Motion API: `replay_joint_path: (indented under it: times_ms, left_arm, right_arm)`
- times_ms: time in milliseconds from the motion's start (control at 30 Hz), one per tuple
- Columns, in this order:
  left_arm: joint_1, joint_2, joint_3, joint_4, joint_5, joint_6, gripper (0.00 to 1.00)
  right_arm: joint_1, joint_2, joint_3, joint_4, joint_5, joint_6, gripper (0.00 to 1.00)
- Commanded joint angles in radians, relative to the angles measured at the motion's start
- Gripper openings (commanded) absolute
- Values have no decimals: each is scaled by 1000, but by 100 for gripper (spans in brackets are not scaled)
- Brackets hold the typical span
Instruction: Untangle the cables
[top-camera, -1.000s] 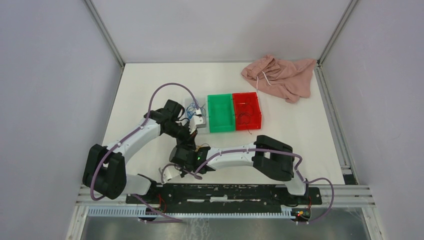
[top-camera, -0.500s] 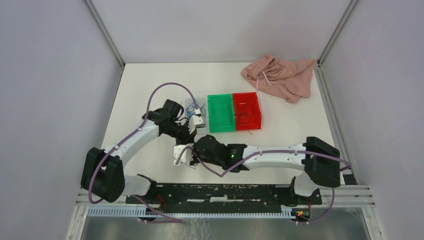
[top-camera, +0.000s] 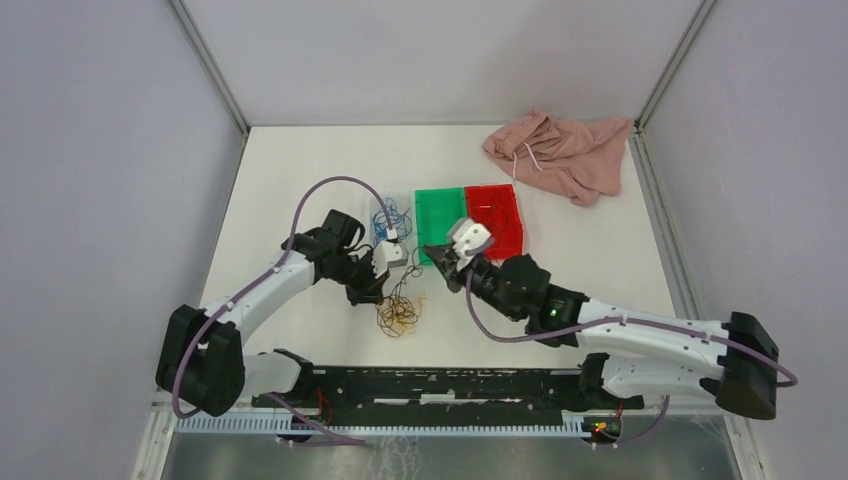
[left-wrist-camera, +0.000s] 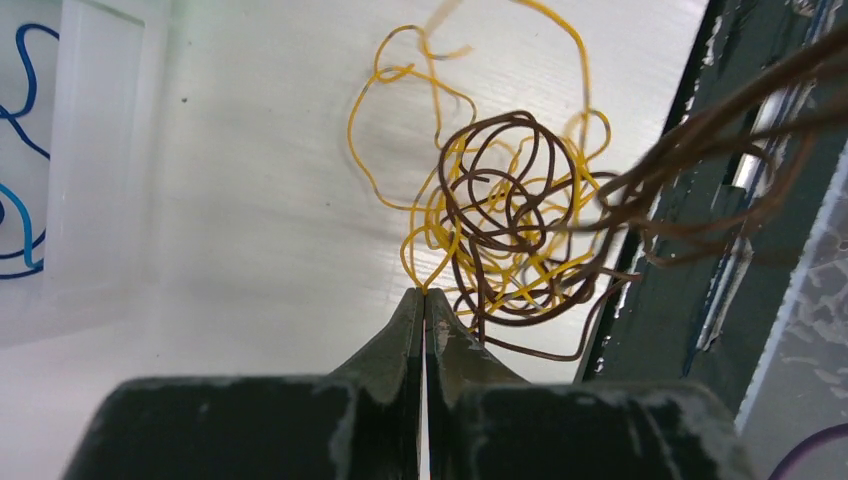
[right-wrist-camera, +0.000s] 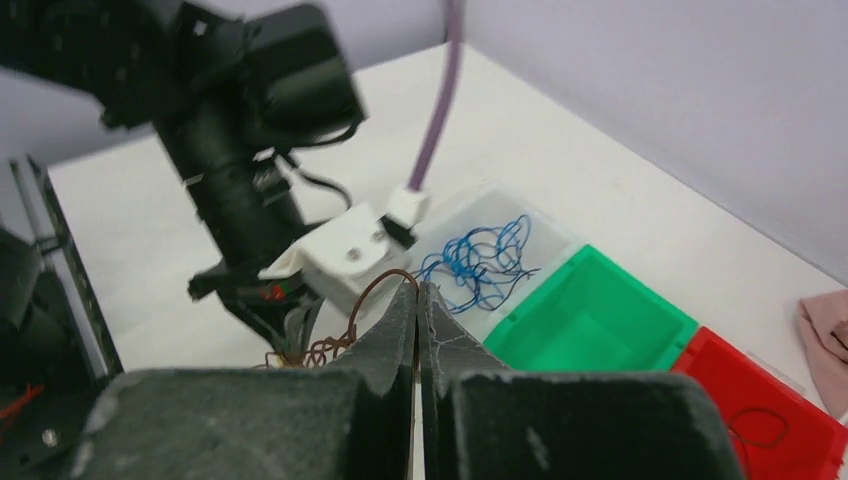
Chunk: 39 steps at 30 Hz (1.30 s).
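Observation:
A tangle of yellow and brown cables (top-camera: 398, 314) lies on the table near the front edge; it takes up the middle and right of the left wrist view (left-wrist-camera: 510, 215). My left gripper (top-camera: 371, 295) is shut on a yellow wire (left-wrist-camera: 432, 250) at the tangle's edge (left-wrist-camera: 425, 293). My right gripper (top-camera: 434, 253) is shut on a brown wire (right-wrist-camera: 372, 300), held raised near the green bin (top-camera: 442, 228), fingertips closed (right-wrist-camera: 418, 286). Blue cables (top-camera: 388, 218) lie in a clear bin (right-wrist-camera: 480, 258). A dark red wire lies in the red bin (top-camera: 494, 220).
The clear, green (right-wrist-camera: 590, 322) and red (right-wrist-camera: 762, 412) bins stand in a row mid-table. A pink cloth (top-camera: 560, 148) with a white drawstring lies at the back right. The black base rail (top-camera: 450, 385) runs along the front edge, close to the tangle.
My right arm swung from the front left up and right toward the green bin, drawing a brown wire out. The tangle now shows on the table. My left gripper shifted slightly forward.

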<state>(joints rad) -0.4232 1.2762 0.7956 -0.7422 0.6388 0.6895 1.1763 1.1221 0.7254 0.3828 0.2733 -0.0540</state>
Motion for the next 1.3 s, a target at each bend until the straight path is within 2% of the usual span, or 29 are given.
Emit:
replay_joint_path:
  times_ms: [0,200,433,467,533,567,667,733,767,833,1033,1167,1267]
  left_arm:
    - [-4,-58,-50,56,-97,53,3]
    - [-4,-113,-133,103,-265,124,3]
    - [-5,-186,-188,160,-376,157,3]
    - [-5,-199,-189,161,-381,158,6]
    - [-5,-222,-179,139,-381,166,19]
    - [-3,-234,-171,117,-375,171,31]
    - [-5,-272,-128,29,-327,190,77]
    - [-4,-310,-79,-33,-280,206,91]
    - [-4,-327,-55,-64,-258,218,95]
    - [-2,-350,-1,-148,-216,249,99]
    - [-5,-379,108,-318,-151,322,99]
    - [-3,-393,142,-272,-104,274,100]
    - [-4,-411,180,-77,-32,54,99]
  right_arm:
    - [-49,-141,0,65,75,110,0]
    - [-90,-279,34,-33,178,83,0]
    - [-122,-336,167,-180,142,73,0]
    - [-123,-333,189,-206,128,75,0]
    - [-124,-320,237,-270,84,84,0]
    - [-125,-311,256,-300,62,90,0]
    - [-127,-280,291,-368,-14,109,0]
    - [-126,-258,298,-394,-48,126,0]
    - [-127,-249,296,-403,-68,132,0]
    - [-127,-228,291,-411,-101,144,0]
    - [-126,-152,288,-429,-157,153,0]
    - [-127,-110,299,-427,-185,166,0]
    - [-126,-95,306,-419,-218,185,0]
